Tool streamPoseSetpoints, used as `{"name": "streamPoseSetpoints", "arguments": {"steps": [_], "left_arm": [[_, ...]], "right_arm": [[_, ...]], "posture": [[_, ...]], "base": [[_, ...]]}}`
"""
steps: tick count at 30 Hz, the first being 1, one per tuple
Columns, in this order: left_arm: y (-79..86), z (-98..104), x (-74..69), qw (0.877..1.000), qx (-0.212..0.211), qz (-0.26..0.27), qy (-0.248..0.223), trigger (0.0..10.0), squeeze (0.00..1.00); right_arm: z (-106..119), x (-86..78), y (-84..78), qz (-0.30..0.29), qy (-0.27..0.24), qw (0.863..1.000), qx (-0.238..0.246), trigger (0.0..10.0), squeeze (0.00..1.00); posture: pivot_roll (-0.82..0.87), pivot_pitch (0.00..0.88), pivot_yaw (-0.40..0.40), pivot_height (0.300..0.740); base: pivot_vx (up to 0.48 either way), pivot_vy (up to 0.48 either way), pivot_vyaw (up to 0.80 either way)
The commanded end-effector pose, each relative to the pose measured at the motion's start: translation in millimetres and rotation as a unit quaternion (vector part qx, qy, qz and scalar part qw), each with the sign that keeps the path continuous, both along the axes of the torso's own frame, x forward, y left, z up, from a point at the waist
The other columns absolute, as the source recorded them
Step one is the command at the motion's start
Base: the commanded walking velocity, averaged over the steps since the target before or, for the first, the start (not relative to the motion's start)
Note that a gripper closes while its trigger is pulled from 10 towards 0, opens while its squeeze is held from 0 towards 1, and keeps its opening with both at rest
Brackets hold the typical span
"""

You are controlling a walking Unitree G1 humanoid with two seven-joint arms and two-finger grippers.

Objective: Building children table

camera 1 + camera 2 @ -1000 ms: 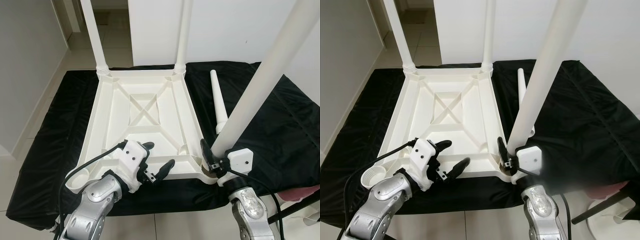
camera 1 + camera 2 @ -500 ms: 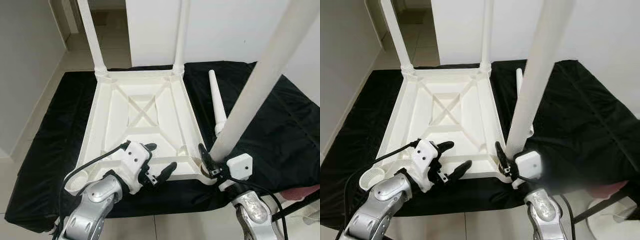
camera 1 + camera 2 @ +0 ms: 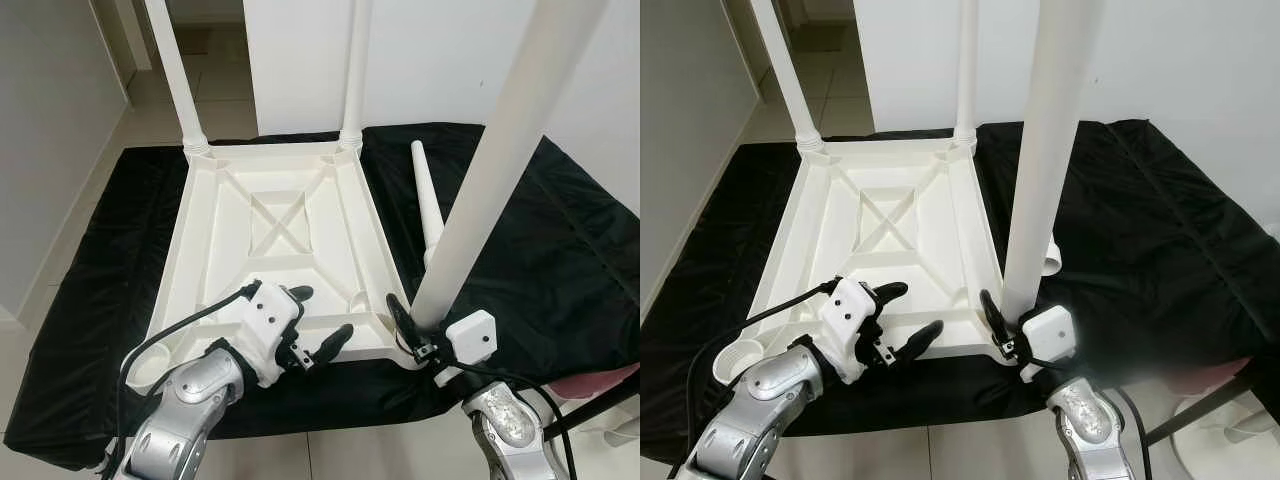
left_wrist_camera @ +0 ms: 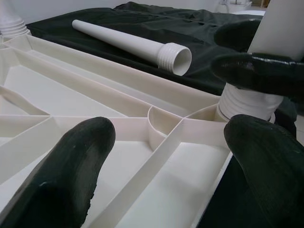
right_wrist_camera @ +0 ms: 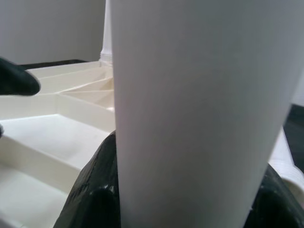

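Note:
The white children's table (image 3: 190, 250) lies upside down on a black cloth (image 3: 560, 250). Two white legs (image 3: 172, 70) (image 3: 355, 70) stand screwed into its far corners. My right gripper (image 3: 420, 325) is shut on a third leg (image 3: 495, 150), holding it almost upright with its threaded foot (image 4: 247, 102) in the near right corner socket. A fourth leg (image 3: 427, 200) lies loose on the cloth to the right of the table. My left gripper (image 3: 325, 312) hovers open over the table's near edge, a little left of that corner. The near left socket (image 3: 150, 365) has no leg.
The cloth covers the raised work table under the children's table, and a white wall (image 3: 440, 60) stands at the back. Tiled floor (image 3: 60, 180) runs along the left. A pink object (image 3: 605, 385) and a black rod (image 3: 595, 405) lie at the lower right.
The leg in my right gripper has swung from leaning right to nearly upright. The head camera has shifted slightly. My left gripper has stayed open in about the same place.

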State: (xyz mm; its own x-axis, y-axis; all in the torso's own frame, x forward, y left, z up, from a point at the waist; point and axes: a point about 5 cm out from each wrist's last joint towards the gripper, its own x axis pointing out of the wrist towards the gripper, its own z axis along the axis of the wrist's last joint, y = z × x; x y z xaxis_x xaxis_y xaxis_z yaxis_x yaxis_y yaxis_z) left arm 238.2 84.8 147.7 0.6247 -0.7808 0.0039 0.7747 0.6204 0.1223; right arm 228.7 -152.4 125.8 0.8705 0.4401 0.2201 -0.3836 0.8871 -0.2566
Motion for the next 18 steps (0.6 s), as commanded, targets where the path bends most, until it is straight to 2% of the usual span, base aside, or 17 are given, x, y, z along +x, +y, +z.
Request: {"name": "streamPoseSetpoints", "arguments": {"steps": [1, 11, 13, 14, 18], "left_arm": [[-0.5, 0.5, -0.4, 1.0, 0.002, -0.003, 0.0, 10.0, 0.0], [-1.7, 0.8, -0.9, 1.0, 0.005, -0.01, -0.001, 10.0, 0.0], [-1.8, 1.0, -0.8, 1.0, 0.005, -0.01, -0.001, 10.0, 0.0], [-2.1, 1.3, -1.0, 1.0, 0.004, -0.011, -0.001, 10.0, 0.0], [-2.2, 1.2, -0.6, 1.0, 0.004, -0.01, -0.001, 10.0, 0.0]], "right_arm": [[-17.9, -3.1, 6.2, 0.016, 0.052, 0.999, 0.002, 10.0, 0.0], [-21.0, -6.6, 8.4, 0.031, 0.095, 0.993, 0.06, 10.0, 0.0], [-20.7, -6.1, 8.2, 0.029, 0.102, 0.992, 0.072, 10.0, 0.0], [-21.2, -3.3, 6.4, 0.019, 0.121, 0.988, 0.098, 10.0, 0.0], [-22.3, 0.9, 4.3, 0.006, 0.138, 0.984, 0.109, 10.0, 0.0]], "posture": [[-0.04, 0.03, 0.043, 0.74], [-0.05, 0.031, 0.047, 0.74], [-0.05, 0.031, 0.047, 0.74], [-0.05, 0.031, 0.047, 0.74], [-0.05, 0.035, 0.047, 0.74]], "base": [[0.0, 0.0, 0.0], [0.0, 0.0, 0.0], [0.0, 0.0, 0.0], [0.0, 0.0, 0.0], [0.0, 0.0, 0.0]]}}
